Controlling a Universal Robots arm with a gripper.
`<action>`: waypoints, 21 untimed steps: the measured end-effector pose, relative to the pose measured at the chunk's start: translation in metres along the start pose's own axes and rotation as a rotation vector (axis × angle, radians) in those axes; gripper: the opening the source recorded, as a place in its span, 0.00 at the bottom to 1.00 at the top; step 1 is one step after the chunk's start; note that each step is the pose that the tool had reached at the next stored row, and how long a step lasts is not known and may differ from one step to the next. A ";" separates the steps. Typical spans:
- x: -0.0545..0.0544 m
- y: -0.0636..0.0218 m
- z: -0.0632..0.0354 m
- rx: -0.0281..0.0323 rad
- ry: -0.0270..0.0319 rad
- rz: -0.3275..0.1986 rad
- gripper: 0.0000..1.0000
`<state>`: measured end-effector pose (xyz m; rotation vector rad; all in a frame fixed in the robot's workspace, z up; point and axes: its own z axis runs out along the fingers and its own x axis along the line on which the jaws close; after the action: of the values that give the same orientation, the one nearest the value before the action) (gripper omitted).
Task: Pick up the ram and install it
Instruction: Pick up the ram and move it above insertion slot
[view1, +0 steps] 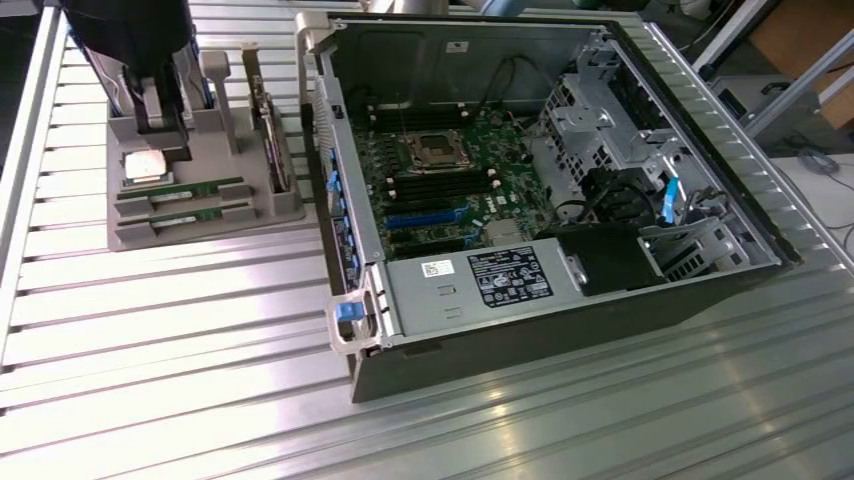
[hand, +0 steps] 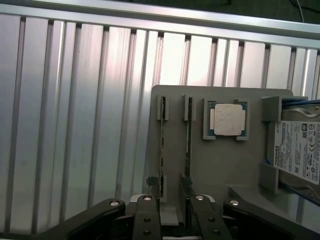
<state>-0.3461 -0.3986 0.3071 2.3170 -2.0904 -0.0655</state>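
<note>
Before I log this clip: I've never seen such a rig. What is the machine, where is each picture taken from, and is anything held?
It is one robot arm ending in a pincer. The exterior view looks from off the arm at a metal table with an open computer case and a grey holder. The wrist view looks past the pincer from the arm itself. The holder carries two ram sticks on edge, a silver processor and a hard drive. The pincer is open over the holder, holding nothing.
</note>
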 end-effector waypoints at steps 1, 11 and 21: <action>0.000 0.0005 0.0020 0.0000 0.0000 0.000 0.30; 0.000 0.0075 0.0278 0.0000 0.0000 0.000 0.30; 0.000 0.0096 0.0545 0.0000 0.0000 0.000 0.30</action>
<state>-0.3581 -0.3986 0.2532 2.3172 -2.0900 -0.0655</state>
